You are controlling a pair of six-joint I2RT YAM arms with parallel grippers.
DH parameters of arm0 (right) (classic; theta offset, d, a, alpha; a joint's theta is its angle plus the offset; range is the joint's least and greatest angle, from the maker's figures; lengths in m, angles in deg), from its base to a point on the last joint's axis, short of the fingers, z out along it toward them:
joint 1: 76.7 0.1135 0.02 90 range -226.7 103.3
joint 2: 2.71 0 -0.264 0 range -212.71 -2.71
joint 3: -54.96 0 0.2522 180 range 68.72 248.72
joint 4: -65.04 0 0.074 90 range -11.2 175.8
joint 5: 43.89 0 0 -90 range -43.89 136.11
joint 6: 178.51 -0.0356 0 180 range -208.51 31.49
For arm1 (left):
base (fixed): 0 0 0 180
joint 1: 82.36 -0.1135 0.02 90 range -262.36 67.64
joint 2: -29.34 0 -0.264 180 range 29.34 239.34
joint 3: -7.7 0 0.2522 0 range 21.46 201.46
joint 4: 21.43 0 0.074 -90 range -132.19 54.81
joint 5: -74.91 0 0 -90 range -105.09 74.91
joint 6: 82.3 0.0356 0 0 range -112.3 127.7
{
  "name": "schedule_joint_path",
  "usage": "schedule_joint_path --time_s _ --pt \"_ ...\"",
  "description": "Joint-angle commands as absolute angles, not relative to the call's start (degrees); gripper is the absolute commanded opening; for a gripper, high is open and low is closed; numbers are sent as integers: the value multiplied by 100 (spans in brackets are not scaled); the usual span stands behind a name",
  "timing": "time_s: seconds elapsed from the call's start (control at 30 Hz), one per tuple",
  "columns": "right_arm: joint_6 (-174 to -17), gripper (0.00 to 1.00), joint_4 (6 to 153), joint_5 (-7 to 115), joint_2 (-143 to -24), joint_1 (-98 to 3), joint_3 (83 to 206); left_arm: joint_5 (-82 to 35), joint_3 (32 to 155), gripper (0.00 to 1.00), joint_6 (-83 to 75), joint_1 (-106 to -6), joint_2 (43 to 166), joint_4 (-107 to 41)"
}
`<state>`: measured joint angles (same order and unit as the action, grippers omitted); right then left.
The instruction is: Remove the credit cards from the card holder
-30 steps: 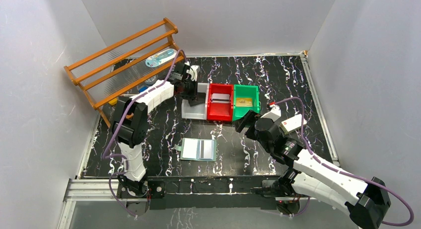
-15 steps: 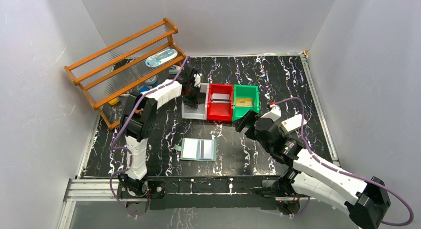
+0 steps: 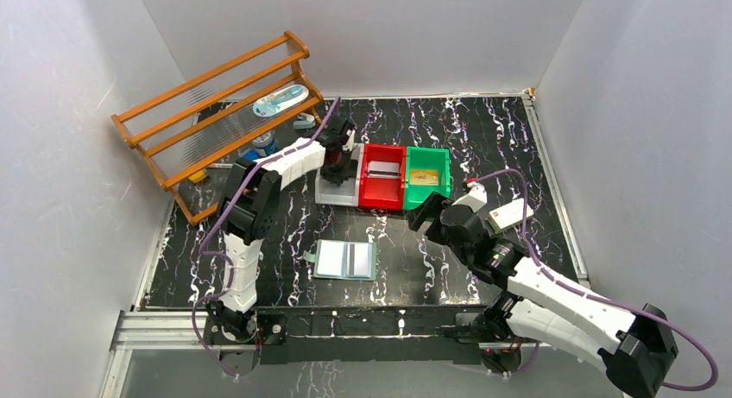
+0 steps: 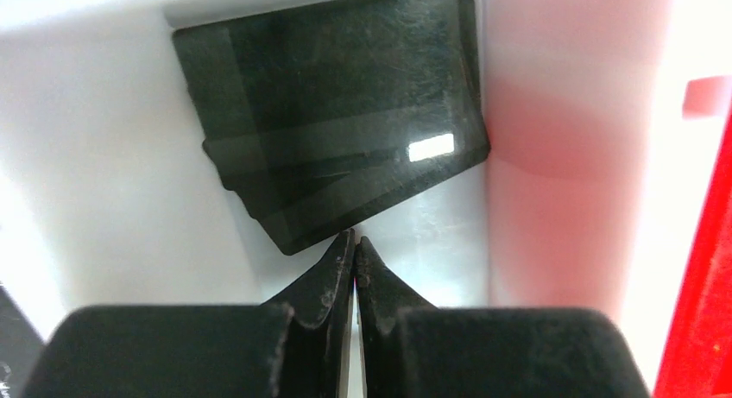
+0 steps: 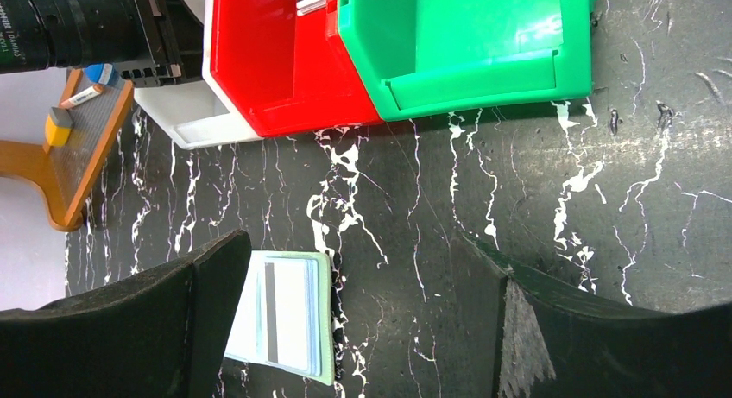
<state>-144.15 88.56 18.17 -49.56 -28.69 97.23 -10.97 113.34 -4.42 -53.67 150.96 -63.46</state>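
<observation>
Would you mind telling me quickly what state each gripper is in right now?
Left gripper: closed, empty, tips beside the dark cards in the white bin.
Right gripper: open, holding nothing.

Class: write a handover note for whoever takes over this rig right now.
Left gripper: shut, empty, over the dark cards in the white bin.
Right gripper: open, empty, hovering near the green bin.
Card holder: spread open on the table.
Done: a pale card in the red bin, a yellowish card in the green bin.
Left: a striped card seems to sit in the holder; take it out.
</observation>
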Motion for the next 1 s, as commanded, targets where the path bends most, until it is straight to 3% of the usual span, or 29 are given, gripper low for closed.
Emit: schedule_joint_path --time_s 0.0,0.53,0.97 --pt "-14533 94 8787 1729 -4841 -2890 9812 -485 11552 3 -149 -5397 15210 -6211" --pt "-14324 95 9189 1966 -5704 -2992 10385 -518 11640 8 432 -5364 15225 -5838" --pt "-13886 96 9077 2217 -5799 -3123 10550 -1429 10636 33 -44 -5337 13754 -5892"
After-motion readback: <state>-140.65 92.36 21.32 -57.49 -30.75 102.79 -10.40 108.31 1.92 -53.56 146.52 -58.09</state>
